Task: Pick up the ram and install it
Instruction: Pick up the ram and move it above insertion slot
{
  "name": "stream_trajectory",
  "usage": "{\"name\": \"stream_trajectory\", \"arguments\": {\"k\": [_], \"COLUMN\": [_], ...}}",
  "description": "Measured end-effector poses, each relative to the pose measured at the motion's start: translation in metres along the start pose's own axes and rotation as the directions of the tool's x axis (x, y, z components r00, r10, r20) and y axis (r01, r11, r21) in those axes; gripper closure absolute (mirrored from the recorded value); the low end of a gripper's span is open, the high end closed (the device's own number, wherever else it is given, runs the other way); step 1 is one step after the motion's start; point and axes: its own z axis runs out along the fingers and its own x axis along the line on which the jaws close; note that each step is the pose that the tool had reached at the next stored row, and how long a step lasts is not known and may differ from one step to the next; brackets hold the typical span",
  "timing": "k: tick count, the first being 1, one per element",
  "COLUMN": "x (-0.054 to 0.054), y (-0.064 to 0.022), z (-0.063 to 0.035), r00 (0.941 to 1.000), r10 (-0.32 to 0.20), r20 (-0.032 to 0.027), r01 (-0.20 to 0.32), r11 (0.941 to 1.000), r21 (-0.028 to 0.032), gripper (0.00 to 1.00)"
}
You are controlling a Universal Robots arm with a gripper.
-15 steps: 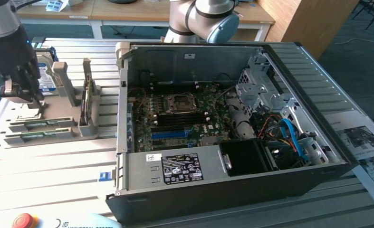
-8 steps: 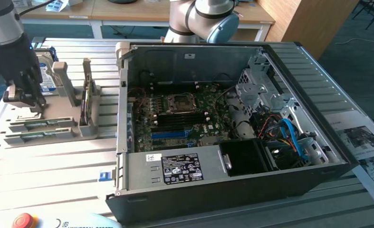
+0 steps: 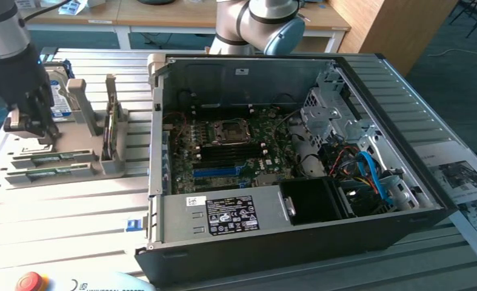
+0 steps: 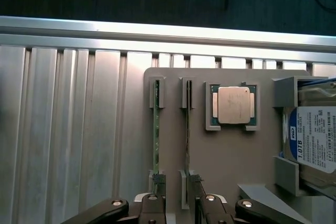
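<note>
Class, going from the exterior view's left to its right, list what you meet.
Pincer → processor socket → blue cables → printed sheets.

Ribbed metal table [image 4: 68, 129], matt plastic holder [image 4: 226, 156], green circuit-board ram [image 4: 156, 135].

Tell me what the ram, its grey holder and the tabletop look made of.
The ram: green circuit board seen edge-on, likely fibreglass laminate, matte. The grey holder: dull, even grey with blocky slots, probably plastic, perhaps printed. The tabletop: ribbed silvery metal with bright sheen, likely aluminium profile.
</note>
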Motion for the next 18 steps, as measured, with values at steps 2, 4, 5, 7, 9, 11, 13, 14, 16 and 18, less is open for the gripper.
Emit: {"name": "stream_trajectory", "arguments": {"k": [2,4,5,7,9,11,13,14,16,18], "x": [0.0018,0.0037,0.0046,0.0062,0.0062,0.0063,0.0063,0.0063,0.0063,0.0063], "y": [0.0001,0.0001,0.0001,0.0002,0.0002,0.0002,0.0002,0.0002,0.0002,0.0002], "z": [0.0000,-0.0001,-0.0001,-0.0001,-0.0001,-0.0001,-0.0001,-0.0001,-0.0002,-0.0001], "r00": [1.0000,1.0000,1.0000,1.0000,1.0000,1.0000,1.0000,1.0000,1.0000,1.0000], "r10": [0.000,0.000,0.000,0.000,0.000,0.000,0.000,0.000,0.000,0.000], "r20": [0.0000,0.0001,0.0000,0.0000,0.0001,0.0000,0.0000,0.0000,0.0000,0.0001], "r01": [0.000,0.000,0.000,0.000,0.000,0.000,0.000,0.000,0.000,0.000], "r11": [1.0000,1.0000,1.0000,1.0000,1.0000,1.0000,1.0000,1.0000,1.0000,1.0000], "r21": [0.0000,0.0000,0.0000,0.0000,0.0000,-0.0001,-0.0001,-0.0001,-0.0001,0.0000], "gripper": [0.69,0.69,0.69,0.69,0.69,0.69,0.69,0.69,0.69,0.70]}}
